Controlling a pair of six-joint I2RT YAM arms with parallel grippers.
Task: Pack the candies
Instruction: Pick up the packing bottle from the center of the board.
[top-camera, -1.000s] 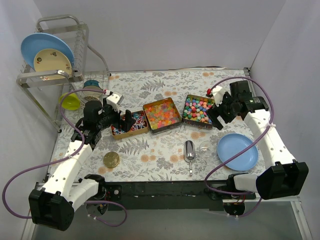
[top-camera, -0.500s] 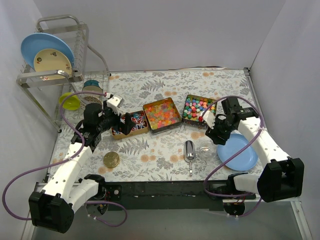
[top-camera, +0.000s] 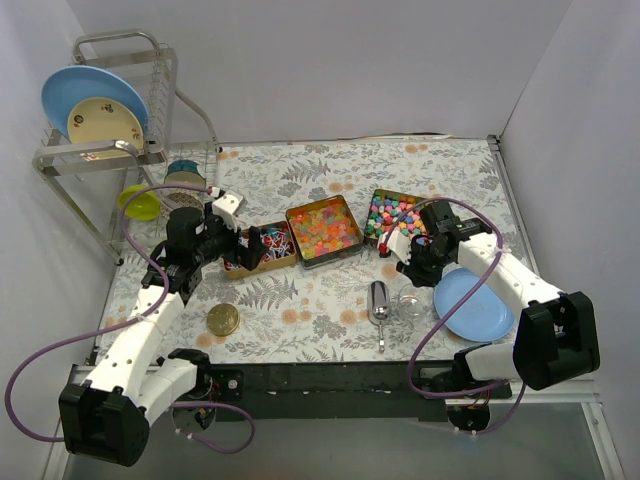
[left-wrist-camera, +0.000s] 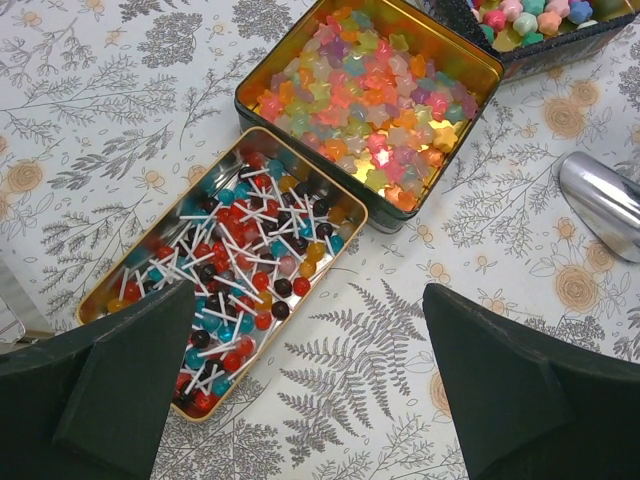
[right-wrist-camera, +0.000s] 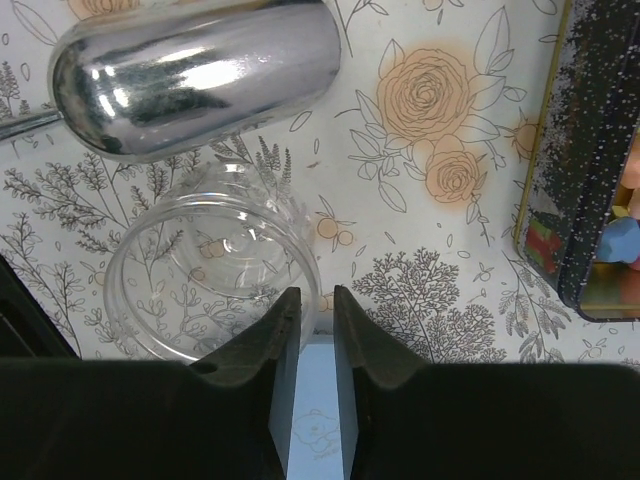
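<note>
Red, blue and dark candies on white sticks are lying in the left tin. Star-shaped gummies are filling the middle tin, and puffy stars in many colours are sitting in the right tin. None are showing in the glass jar, which is standing empty on the table, just beside the metal scoop. Right pincer is straddling the jar's near rim with its fingers set at a narrow gap; whether they are bearing on the glass cannot be told. Left pincer is hovering wide open above the left tin, holding nothing. Risk noted: a hold on one thin, smooth wall is likely to let the jar slip or tip, knocking the scoop or rolling toward the blue plate.
</note>
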